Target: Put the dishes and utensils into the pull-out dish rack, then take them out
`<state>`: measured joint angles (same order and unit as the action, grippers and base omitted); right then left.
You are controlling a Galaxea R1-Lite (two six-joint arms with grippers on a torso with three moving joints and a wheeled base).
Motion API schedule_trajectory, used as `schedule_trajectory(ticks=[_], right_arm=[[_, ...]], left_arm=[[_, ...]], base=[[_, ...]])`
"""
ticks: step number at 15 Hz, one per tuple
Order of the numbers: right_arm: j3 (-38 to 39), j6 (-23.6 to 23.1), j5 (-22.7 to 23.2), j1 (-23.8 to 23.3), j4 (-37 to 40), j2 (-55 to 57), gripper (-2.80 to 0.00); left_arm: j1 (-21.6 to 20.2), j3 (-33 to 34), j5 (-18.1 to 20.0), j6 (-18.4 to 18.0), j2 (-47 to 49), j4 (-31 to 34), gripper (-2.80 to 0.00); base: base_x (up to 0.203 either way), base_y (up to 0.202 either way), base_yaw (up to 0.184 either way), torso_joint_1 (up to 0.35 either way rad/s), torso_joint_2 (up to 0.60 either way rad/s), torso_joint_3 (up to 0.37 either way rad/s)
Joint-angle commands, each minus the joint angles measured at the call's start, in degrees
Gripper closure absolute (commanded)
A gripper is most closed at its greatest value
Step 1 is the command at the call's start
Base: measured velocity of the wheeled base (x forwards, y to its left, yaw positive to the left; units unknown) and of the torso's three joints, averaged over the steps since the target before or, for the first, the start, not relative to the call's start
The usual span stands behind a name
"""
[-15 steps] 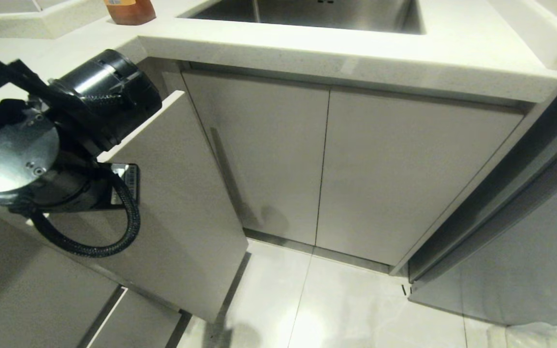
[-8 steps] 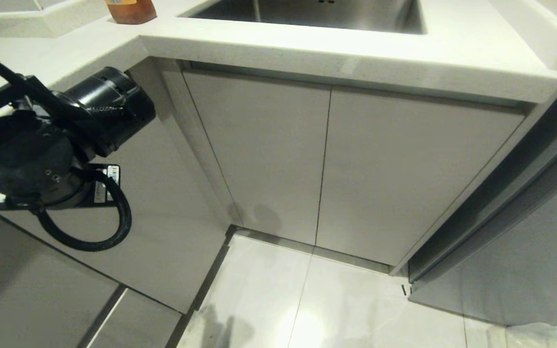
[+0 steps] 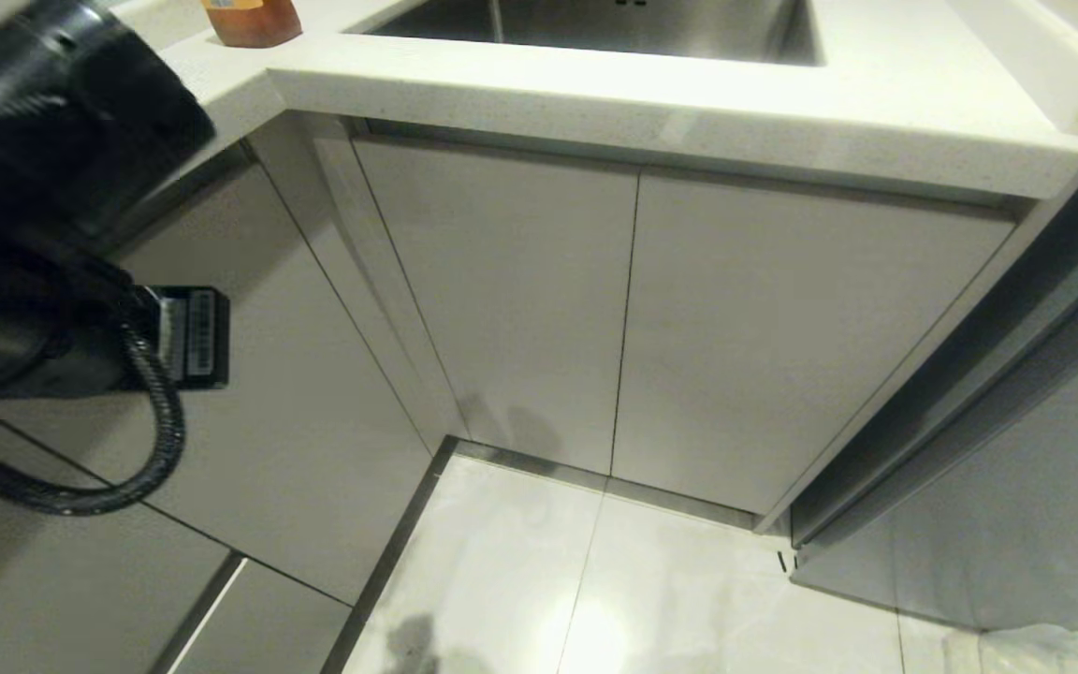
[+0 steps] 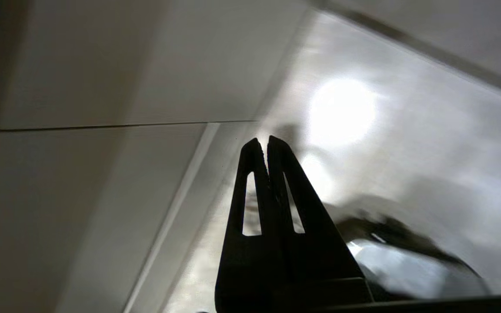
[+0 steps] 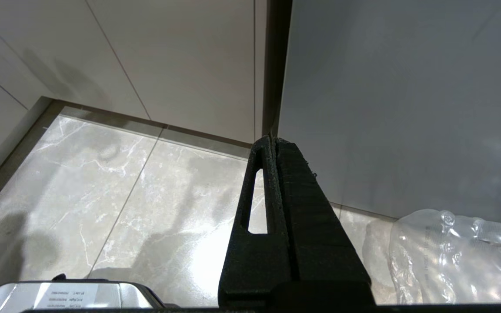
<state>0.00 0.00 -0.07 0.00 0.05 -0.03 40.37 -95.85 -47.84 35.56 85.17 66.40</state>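
Kitchen corner, seen from above: pale stone bench [image 3: 670,103] with a steel sink [image 3: 595,23] sunk into it and an amber bottle [image 3: 252,21] at its far left edge. Below, flat off-white cabinet fronts [image 3: 520,300], all flush and closed; glossy marble floor [image 3: 595,580] at the foot, a lamp's glare on the tiles. Grey panel [image 3: 1016,487] on the right, crinkled clear plastic [image 5: 459,256] lying on the floor beside it.

Dish rack not visible anywhere, and which front hides it cannot be told. Plate, bowl, chopsticks and dark utensil likewise out of sight in all three views.

Left arm [image 3: 43,215] filling the upper left of the head view, black housing and a looped cable in front of the left-hand fronts. Left pincer [image 4: 262,141] seen only from its own wrist camera: tips pressed together, nothing between them, pointing toward the seam where a cabinet front meets the shiny floor, touching neither.

Right pincer [image 5: 272,139] hanging low, tips together and empty, aimed at the dark gap between a cabinet front and the grey panel, clear of both. Part of the robot's silver base [image 5: 68,295] below it.
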Motion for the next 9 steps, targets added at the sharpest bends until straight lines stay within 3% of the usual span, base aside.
schedule_trajectory(ticks=[1, 3, 5, 7, 9], right_arm=[[0.0, 0.0, 0.0, 0.0, 0.0, 0.0, 0.00], [0.0, 0.0, 0.1, 0.0, 0.0, 0.0, 0.00], [0.0, 0.0, 0.0, 0.0, 0.0, 0.0, 0.00], [0.0, 0.0, 0.0, 0.0, 0.0, 0.0, 0.00], [0.0, 0.0, 0.0, 0.0, 0.0, 0.0, 0.00]], left_arm=[[1.7, -1.4, 7.6, -5.0, -10.6, -2.3, 0.00], [-0.7, -1.5, 17.9, -13.1, -19.8, -7.3, 0.00], [-8.8, -0.2, 30.3, -20.6, -29.5, -11.5, 0.00], [-16.5, 4.4, 40.2, -24.4, -38.5, -16.0, 0.00], [-24.4, 14.5, 48.6, -26.5, -48.1, -24.0, 0.00]], base=[[0.000, 0.000, 0.000, 0.000, 0.00, 0.000], [0.000, 0.000, 0.000, 0.000, 0.00, 0.000], [0.000, 0.000, 0.000, 0.000, 0.00, 0.000], [0.000, 0.000, 0.000, 0.000, 0.00, 0.000], [0.000, 0.000, 0.000, 0.000, 0.00, 0.000]])
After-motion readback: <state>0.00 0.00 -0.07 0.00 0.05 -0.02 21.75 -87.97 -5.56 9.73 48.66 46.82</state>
